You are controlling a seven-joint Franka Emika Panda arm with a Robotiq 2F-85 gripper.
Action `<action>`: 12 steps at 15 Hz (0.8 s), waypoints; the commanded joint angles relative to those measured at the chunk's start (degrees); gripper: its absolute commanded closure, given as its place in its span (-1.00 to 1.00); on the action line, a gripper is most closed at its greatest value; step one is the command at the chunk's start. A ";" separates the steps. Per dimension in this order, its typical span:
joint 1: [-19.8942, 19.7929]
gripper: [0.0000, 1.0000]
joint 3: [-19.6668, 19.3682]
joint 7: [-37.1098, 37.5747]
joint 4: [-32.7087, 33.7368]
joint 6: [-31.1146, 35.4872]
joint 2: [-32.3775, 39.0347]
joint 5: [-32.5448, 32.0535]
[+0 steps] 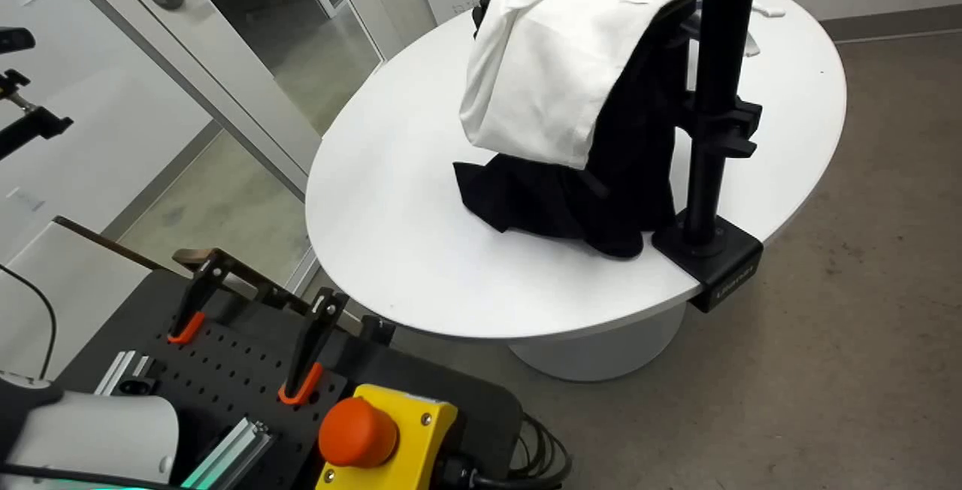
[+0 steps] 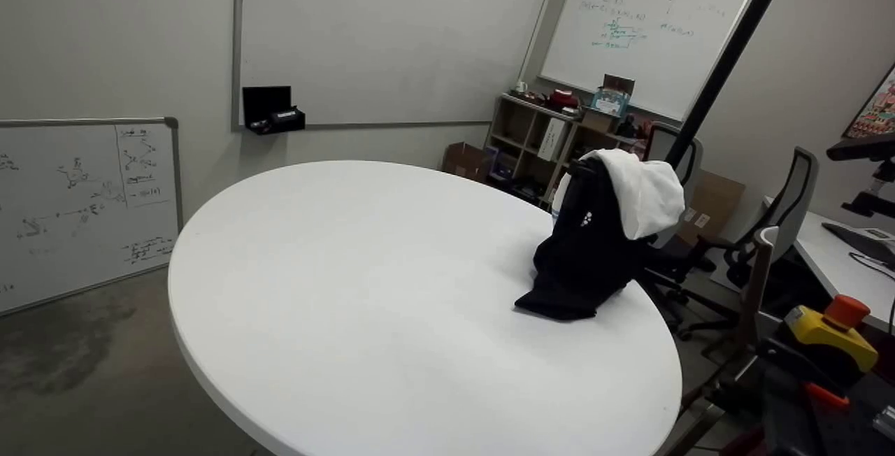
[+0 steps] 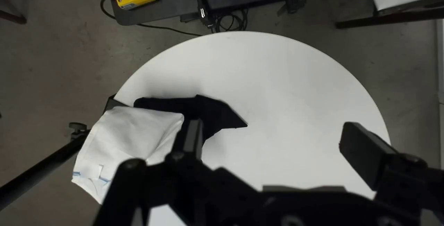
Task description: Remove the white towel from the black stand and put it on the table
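I can't see beneath the black cloth (image 2: 587,257), nor the bit of white towel (image 3: 131,132) behind the gripper (image 3: 272,133) in the wrist view, nor read the tiny writing on the far-right whiteboard (image 2: 643,36) in an exterior view.

The white cloth towel (image 1: 549,77) lies over the black cloth-covered stand (image 1: 639,152), whose cloth reaches onto the round white table (image 1: 391,212). The black cylindrical pole (image 1: 710,182) stands at the table edge, just beside the stand. In an exterior view, the yellow box (image 1: 413,430) sits on the black flat-topped bench (image 1: 485,407), left foreground.
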 commanded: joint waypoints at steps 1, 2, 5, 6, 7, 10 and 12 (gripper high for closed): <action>0.06 -1.00 -0.78 1.62 1.14 0.57 1.37 0.47; -0.36 -1.00 -1.19 2.40 1.67 1.64 2.40 0.74; -2.07 -1.00 -2.66 5.95 2.93 5.32 6.25 1.08; -2.77 -1.00 -3.42 7.26 3.37 6.70 7.84 1.63; -3.52 -1.00 -4.23 8.55 3.91 8.11 9.65 2.34; -5.51 -1.00 -6.82 12.18 4.99 14.08 14.95 5.64; -6.42 -1.00 -8.08 14.32 5.36 17.97 18.50 7.94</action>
